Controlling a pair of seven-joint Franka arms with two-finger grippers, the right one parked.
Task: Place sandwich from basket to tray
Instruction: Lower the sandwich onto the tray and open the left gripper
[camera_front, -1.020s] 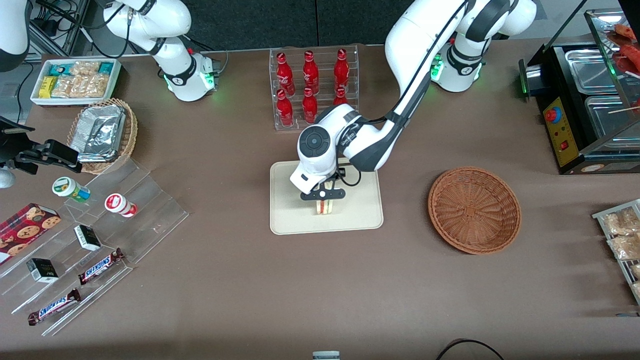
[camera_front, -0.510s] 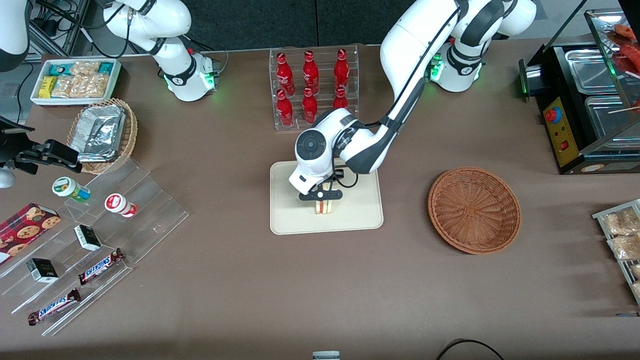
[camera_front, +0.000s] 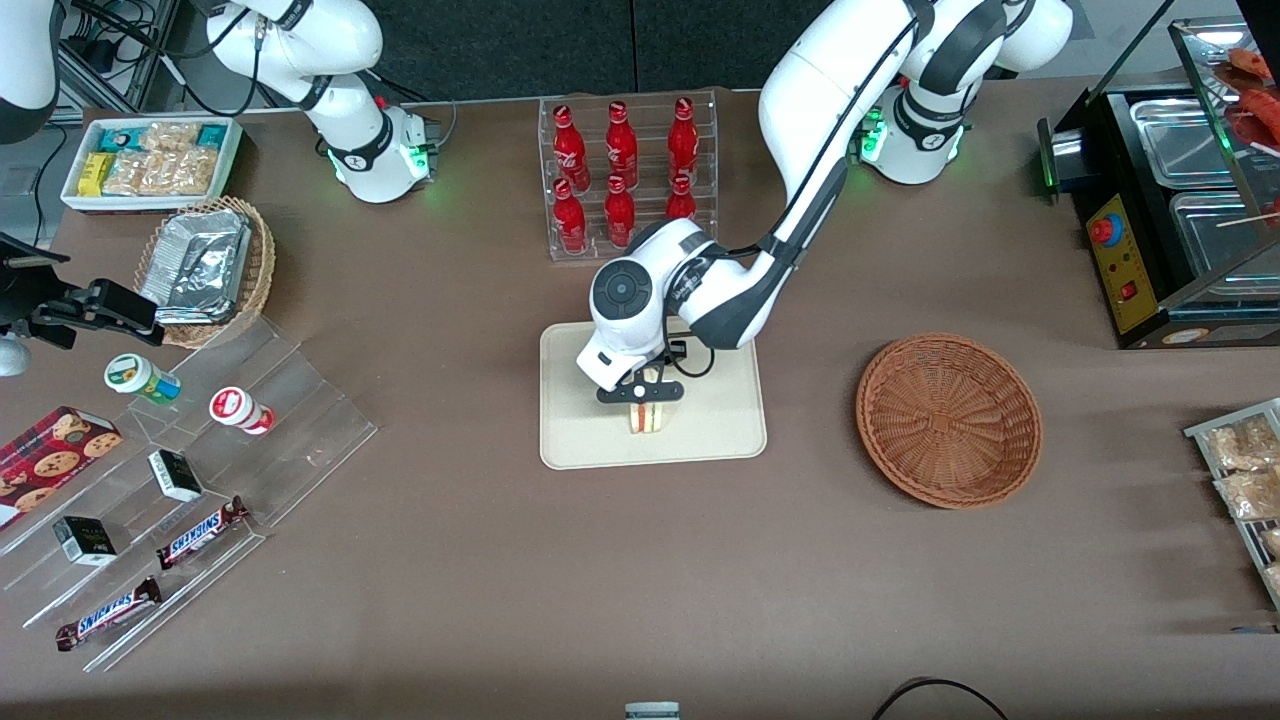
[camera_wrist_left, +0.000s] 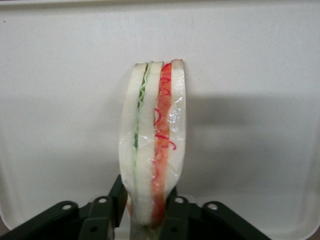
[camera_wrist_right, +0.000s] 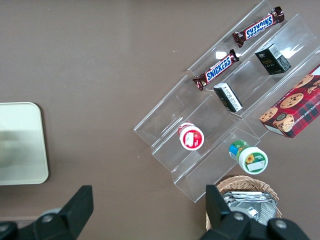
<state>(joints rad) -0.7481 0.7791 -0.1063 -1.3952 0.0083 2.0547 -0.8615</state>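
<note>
Sandwich sits pinched between my fingers, which are closed on its two bread faces near one end; the rest of the wedge sticks out level from the fingers, filling stripes running along its length. From the front, my gripper hangs over the tray, roughly over its middle, with the sandwich showing just below it on the side nearer the front camera. The wrist view shows nothing but tray surface under the wedge, and a soft shadow beside it, so I judge it is at or very close to the tray; I cannot tell whether it is touching.

What matters for the release is that the long axis of the sandwich lies level along the tray, standing on its thin edge. If I part the fingers it will probably tip onto one bread face, and there is tray to either side to catch it. The basket lies well apart, toward my arm's end of the table, with nothing in it, so the carry looks done and only the letting go remains.
</note>
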